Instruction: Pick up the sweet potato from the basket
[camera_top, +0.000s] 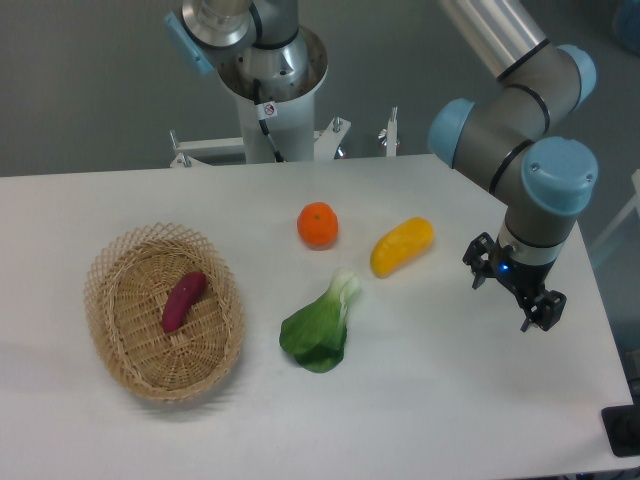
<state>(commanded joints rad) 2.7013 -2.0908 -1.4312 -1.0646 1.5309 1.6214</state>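
Pincer (512, 291) near table (450, 400) edge

white table (450, 400), grey wall (90, 80) behind

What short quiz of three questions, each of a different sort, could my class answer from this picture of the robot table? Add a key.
1. True or false: the sweet potato lies inside the basket.
2. Which item lies nearest the gripper? A the orange B the yellow fruit C the leafy green
3. Fill in: the gripper holds ____.

Key: 1 true; 2 B; 3 nothing.
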